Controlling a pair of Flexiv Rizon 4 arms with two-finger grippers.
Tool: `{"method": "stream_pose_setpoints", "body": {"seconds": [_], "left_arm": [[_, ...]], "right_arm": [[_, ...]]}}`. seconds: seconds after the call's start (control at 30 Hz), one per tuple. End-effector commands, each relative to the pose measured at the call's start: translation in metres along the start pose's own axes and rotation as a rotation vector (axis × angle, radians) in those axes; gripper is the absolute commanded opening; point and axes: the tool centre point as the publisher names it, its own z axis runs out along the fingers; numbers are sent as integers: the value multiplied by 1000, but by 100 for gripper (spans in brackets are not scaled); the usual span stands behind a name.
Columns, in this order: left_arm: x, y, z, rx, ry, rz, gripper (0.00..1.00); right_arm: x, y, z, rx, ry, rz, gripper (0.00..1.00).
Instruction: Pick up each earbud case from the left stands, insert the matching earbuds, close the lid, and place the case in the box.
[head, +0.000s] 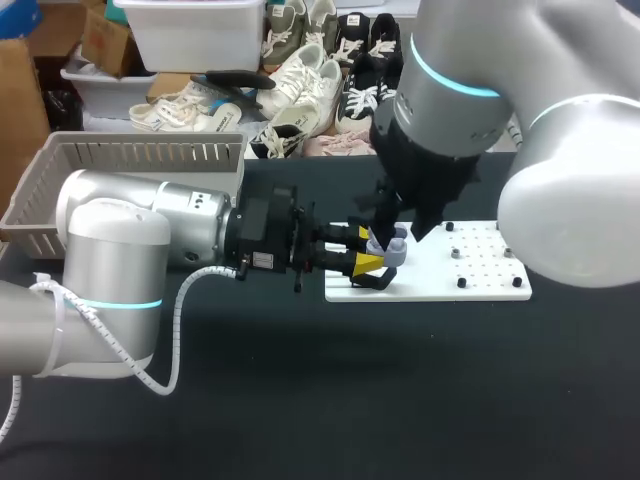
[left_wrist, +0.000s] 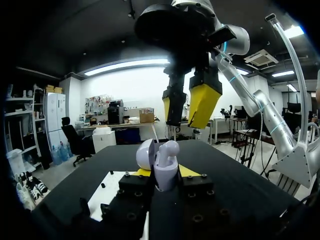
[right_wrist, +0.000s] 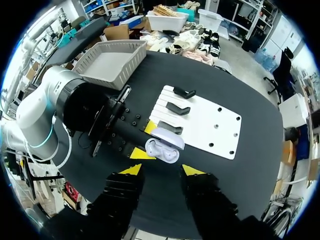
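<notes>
Black tabletop: left gripper (head: 365, 250) is clamped on the small pale-lilac plastic earbud case (left_wrist: 162, 165), lid open (both earbuds (left_wrist: 168, 149) seated), by the white pegged board (head: 480, 262). Right gripper (left_wrist: 188, 106) hangs above, fingers apart. Case looks light, stiff and slick; grip its flat sides.

The right claw (right_wrist: 162, 170) is hanging open over an open case (right_wrist: 162, 150) that the left claw (right_wrist: 145, 140) is gripping, just beside a white board (right_wrist: 215, 125) bearing three stands (right_wrist: 179, 108). A basket (right_wrist: 112, 62) is sitting on the bench (right_wrist: 240, 172).

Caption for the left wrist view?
Left tool grips the open earbud case; right tool hangs open above it.
</notes>
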Motion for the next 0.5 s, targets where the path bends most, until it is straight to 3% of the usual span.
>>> {"method": "stream_pose_setpoints", "body": {"seconds": [0.03, 0.5], "left_arm": [[0, -1, 0, -4, -1, 1, 0], [0, -1, 0, -4, -1, 1, 0]], "right_arm": [[8, -3, -2, 1, -6, 6, 44], [9, -7, 4, -8, 6, 19, 45]]}}
